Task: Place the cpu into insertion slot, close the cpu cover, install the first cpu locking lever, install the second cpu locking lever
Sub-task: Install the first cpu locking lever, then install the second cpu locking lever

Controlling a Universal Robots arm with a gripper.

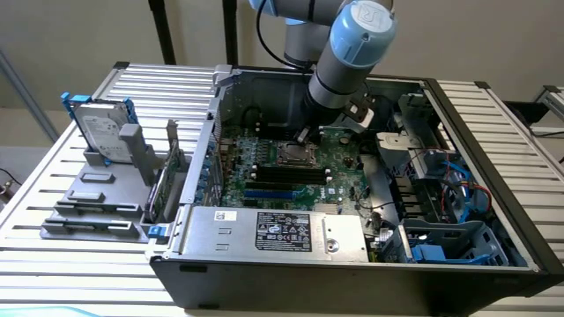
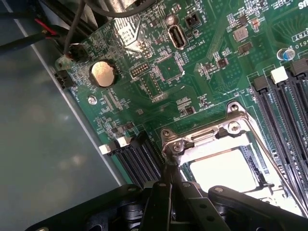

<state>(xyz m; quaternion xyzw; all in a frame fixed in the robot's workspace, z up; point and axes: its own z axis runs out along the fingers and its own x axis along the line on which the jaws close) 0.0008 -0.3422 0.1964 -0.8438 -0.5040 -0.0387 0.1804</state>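
The green circuit board (image 2: 202, 57) lies in the open computer case (image 1: 352, 277). On it the insertion slot (image 1: 294, 156) holds the cpu (image 2: 224, 171), whose pale metal top shows through the window of the silver cpu cover (image 2: 211, 139). The cover lies flat over the cpu. A thin wire locking lever (image 2: 269, 159) runs along one side of the cover. My gripper (image 2: 169, 166) is shut, its black fingers pressed together with the tip at the cover's corner beside a screw (image 2: 166, 133). In the exterior view the gripper (image 1: 302, 137) hangs just behind the slot.
Long black memory slots (image 2: 284, 106) flank the socket, with more connectors (image 2: 139, 161) beside my fingers. A coin battery (image 2: 103, 73) and cables (image 2: 72, 29) sit near the grey case wall (image 2: 43, 144). The power supply (image 1: 273, 231) lies at the front of the case, and a drive rack (image 1: 102, 129) stands toward the exterior view's left.
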